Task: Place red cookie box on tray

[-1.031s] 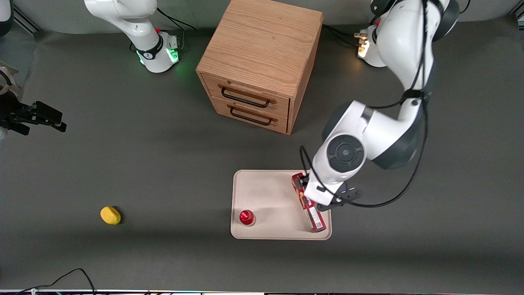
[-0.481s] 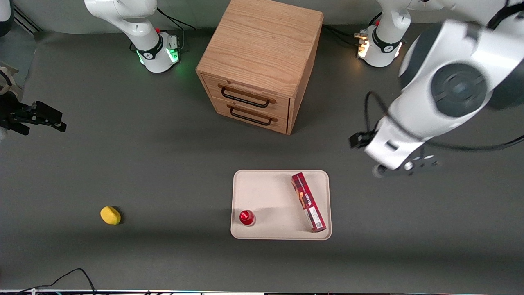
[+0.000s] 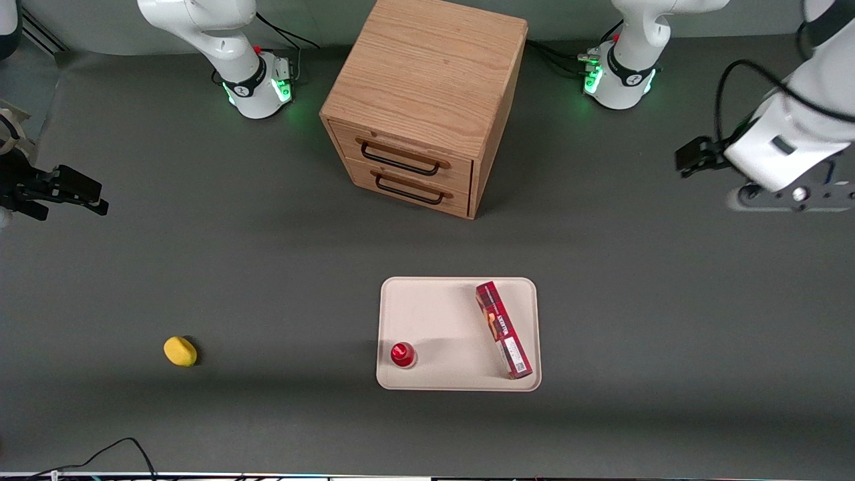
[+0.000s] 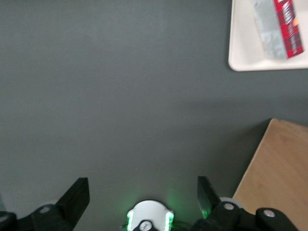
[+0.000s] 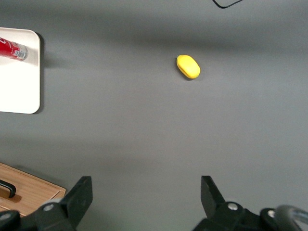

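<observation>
The red cookie box [image 3: 503,329] lies flat and slightly askew on the cream tray [image 3: 434,314], along the tray's side toward the working arm. The left wrist view catches one end of the box [image 4: 288,24] on a corner of the tray [image 4: 240,48]. My gripper [image 3: 691,159] hangs high near the working arm's end of the table, well apart from the tray and farther from the front camera than it. In the wrist view the gripper [image 4: 143,192] is open, its fingers [image 4: 77,197] spread wide over bare grey table with nothing between them.
A wooden two-drawer cabinet [image 3: 427,100] stands farther from the front camera than the tray. A small round red-capped object [image 3: 403,354] sits on the tray's near corner toward the parked arm. A yellow lump [image 3: 180,351] lies on the table toward the parked arm's end.
My gripper has let go of the red cookie box and swung up and away toward the working arm's end. The box stays still on the tray.
</observation>
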